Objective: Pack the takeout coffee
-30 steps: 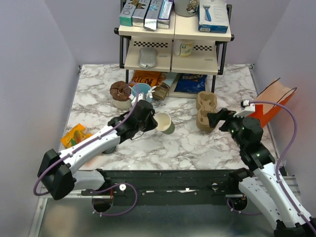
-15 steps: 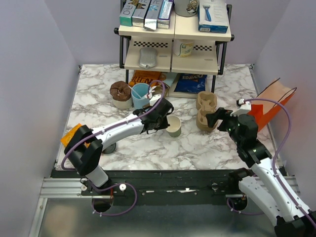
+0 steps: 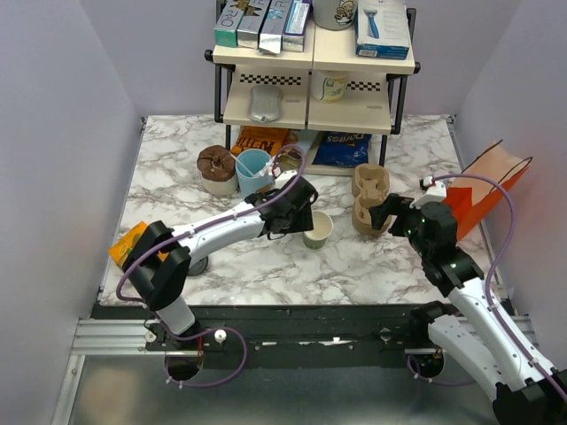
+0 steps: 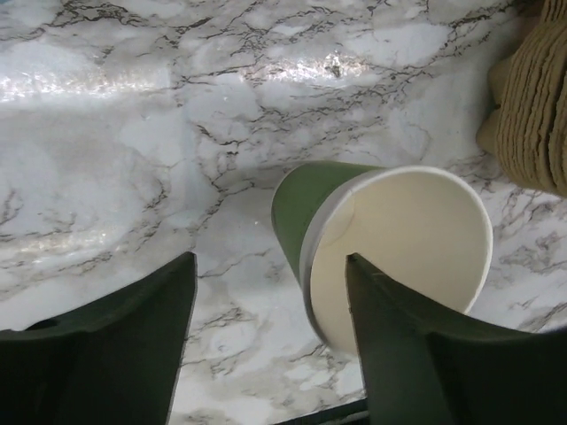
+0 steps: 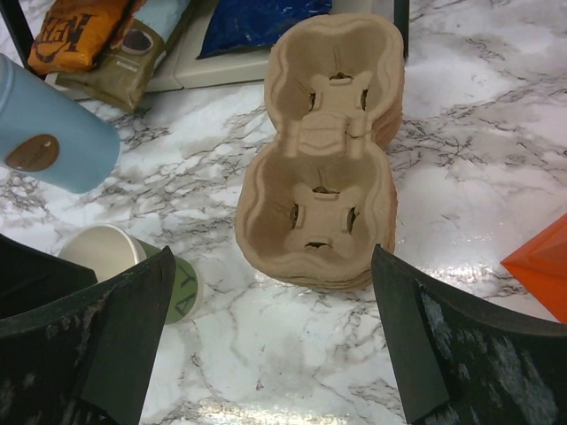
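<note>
Your left gripper [image 4: 267, 259] open; takeout coffee cup [image 4: 399, 257] on surface [image 4: 133, 133] just ahead of its fingers, not held. Your right gripper [image 5: 272, 251] wide open, empty, facing pulp carriers [image 5: 323, 159].

Takeout coffee [image 3: 317, 230]: small paper cup with dark olive-green sides and a cream-white inside, mouth open and facing up at my wrist camera, a pale mark printed on the green wall. It sits mid-way across the marble table [image 3: 266, 266], just left of the brown pulp carrier stack [image 3: 370, 202] and apart from it, with only its near wall between the spread fingers of my left claw [image 4: 270, 258], the right finger over its mouth. It looks slightly tipped rather than dead upright, though these angles are poor, and I can't tell if that finger touches the rim.
</note>
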Motion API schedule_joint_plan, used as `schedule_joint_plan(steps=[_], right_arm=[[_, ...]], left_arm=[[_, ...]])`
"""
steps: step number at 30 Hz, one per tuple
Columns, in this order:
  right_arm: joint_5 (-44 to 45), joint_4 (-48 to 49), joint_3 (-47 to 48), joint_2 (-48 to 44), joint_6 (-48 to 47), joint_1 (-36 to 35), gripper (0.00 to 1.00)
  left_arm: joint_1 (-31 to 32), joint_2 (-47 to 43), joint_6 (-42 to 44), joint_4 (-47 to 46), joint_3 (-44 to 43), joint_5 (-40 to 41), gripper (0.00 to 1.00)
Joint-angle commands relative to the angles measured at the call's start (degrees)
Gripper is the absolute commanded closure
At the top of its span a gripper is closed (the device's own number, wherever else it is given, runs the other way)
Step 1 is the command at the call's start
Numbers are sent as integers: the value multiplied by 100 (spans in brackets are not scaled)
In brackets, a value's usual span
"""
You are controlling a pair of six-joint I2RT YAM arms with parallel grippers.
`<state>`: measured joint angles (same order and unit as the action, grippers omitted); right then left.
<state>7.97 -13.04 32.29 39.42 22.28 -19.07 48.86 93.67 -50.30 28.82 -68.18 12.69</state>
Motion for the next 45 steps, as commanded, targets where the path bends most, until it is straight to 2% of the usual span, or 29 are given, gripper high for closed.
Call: schedule_joint_plan(steps=[1,4,6,9,13,16,19,20,23,27,30,41,45], right_arm=[[91,29,-39,-83,-92,-9,0],[38,73,-92,-92,-128,-9,0],[12,82,-92,-145,-154,-9,0],[-84,134,-127,-259,-198,0,0],[-208,372,-285,-321,-268,-9,0],[-155,390,-294,-242,-268,-9,0],[-120,363,-268,-128,-260,-9,0],[-120,337,-259,-75,-260,-9,0],[-94,328,-241,-31,-260,-9,0],[-102,328,-232,48,-259,-9,0],[-102,319,-241,92,-277,-9,0],[29,205,-180,171,-286,-9,0],[30,214,-180,206,-286,-18,0]], left_arm=[[27,-1024,161,282,234,435,3],[-43,-1648,83,729,533,1004,1],[-315,-2078,-163,1115,770,1244,1],[-1043,-2658,-629,1476,1464,1368,1],[-1844,-3354,-876,1461,2500,1474,1],[-2327,-3653,-823,1206,2897,1351,12],[-2609,-3575,-806,1003,3082,1333,23],[-2653,-3505,-832,994,3092,1394,31],[-2794,-3198,-858,968,3083,1500,44],[-2829,-2899,-832,722,3100,1465,55],[-2856,-2819,-858,634,3136,1500,59],[-2944,-2432,-850,669,3083,1640,64],[-2953,-2353,-849,686,3039,1649,74]])
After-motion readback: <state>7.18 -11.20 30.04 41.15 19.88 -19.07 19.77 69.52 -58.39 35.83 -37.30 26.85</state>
